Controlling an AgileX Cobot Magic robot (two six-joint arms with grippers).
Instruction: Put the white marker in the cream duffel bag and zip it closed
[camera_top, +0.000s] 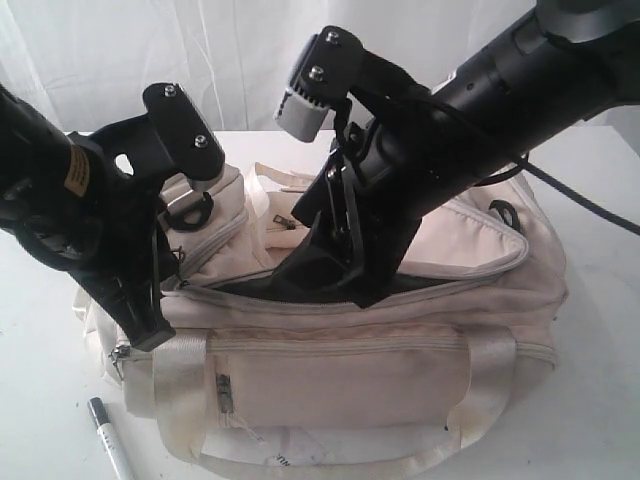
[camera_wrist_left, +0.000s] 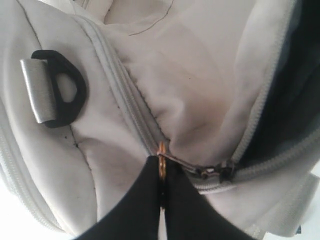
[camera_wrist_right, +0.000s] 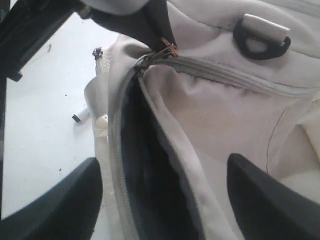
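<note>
The cream duffel bag (camera_top: 340, 370) lies on the white table with its top zipper partly open, showing dark lining (camera_wrist_right: 145, 165). My left gripper (camera_wrist_left: 161, 167) is shut on the brass-coloured zipper pull (camera_wrist_left: 161, 156) at the left end of the opening; the right wrist view shows the same pull (camera_wrist_right: 167, 47). My right gripper (camera_wrist_right: 164, 167) hangs open over the gap, with nothing between its fingers (camera_wrist_right: 250, 195). In the exterior view the right gripper (camera_top: 345, 265) dips into the opening. The white marker (camera_top: 108, 440) lies on the table by the bag's front left corner, and its dark cap end shows as the marker (camera_wrist_right: 82, 114) in the right wrist view.
A black plastic loop (camera_wrist_left: 60, 90) with a webbing tab sits on the bag's end beside the zipper. A carry strap (camera_top: 180, 390) runs down the bag's front. The right arm's cable (camera_top: 590, 205) trails over the bag's far right side. Bare table (camera_top: 40, 420) surrounds the marker.
</note>
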